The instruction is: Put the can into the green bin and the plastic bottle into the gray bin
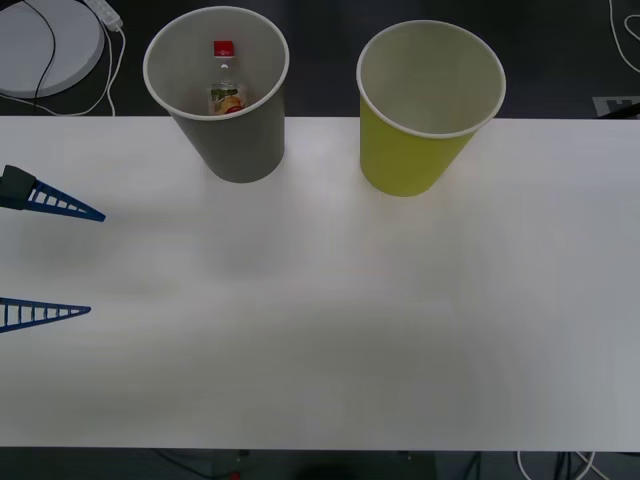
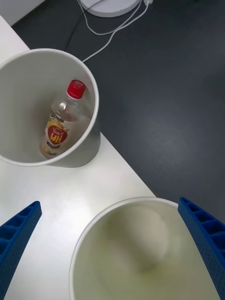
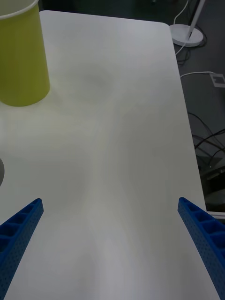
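Already dropped into the gray bin [image 1: 216,95] at upper left: the plastic bottle [image 1: 224,85]; green bin [image 1: 430,105] apparently empty, no can visible; both jaws spread wide, gripping nothing.

White table [image 1: 330,330]; dark floor [image 1: 560,60], cables [image 1: 100,95], perhaps carpeted.

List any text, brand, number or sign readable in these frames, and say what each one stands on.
Plastic bottle inside the gray bin: its label has large yellow lettering on red, too tilted and small to read with confidence.
Red cap: faint embossed marks, unreadable.
Green bin, gray bin and table: no text.
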Robot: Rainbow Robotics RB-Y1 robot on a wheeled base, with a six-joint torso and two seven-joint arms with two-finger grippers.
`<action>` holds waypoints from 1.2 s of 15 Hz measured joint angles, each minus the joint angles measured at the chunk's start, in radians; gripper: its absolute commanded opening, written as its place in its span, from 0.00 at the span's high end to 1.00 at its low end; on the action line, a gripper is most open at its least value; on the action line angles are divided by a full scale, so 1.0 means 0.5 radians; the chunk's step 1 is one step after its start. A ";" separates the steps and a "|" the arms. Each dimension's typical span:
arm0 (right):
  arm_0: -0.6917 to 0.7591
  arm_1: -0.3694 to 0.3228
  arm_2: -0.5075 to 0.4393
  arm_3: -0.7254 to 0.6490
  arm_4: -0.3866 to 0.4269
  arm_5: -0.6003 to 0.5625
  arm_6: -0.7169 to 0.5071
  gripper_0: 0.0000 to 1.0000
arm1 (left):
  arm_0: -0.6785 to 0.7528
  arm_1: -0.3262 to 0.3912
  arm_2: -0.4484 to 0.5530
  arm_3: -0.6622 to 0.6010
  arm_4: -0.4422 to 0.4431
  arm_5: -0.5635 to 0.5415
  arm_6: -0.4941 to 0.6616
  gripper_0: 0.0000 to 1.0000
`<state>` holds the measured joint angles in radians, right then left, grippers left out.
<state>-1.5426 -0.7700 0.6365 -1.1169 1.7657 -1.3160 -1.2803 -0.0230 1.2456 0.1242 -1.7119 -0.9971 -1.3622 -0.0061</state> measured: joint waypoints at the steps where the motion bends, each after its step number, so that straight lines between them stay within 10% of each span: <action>1: 0.069 -0.059 -0.071 -0.063 -0.037 0.000 0.061 0.00 | 0.000 0.000 0.000 0.000 0.000 0.000 0.000 0.00; 18: 1.786 -0.604 -1.361 -1.079 -0.995 -0.004 1.412 0.00 | 0.000 0.000 0.000 0.000 0.000 0.000 0.000 0.00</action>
<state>-0.6496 -1.0718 -0.0441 -1.6565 1.2680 -1.3178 -0.5743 -0.0230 1.2456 0.1243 -1.7119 -0.9971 -1.3622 -0.0061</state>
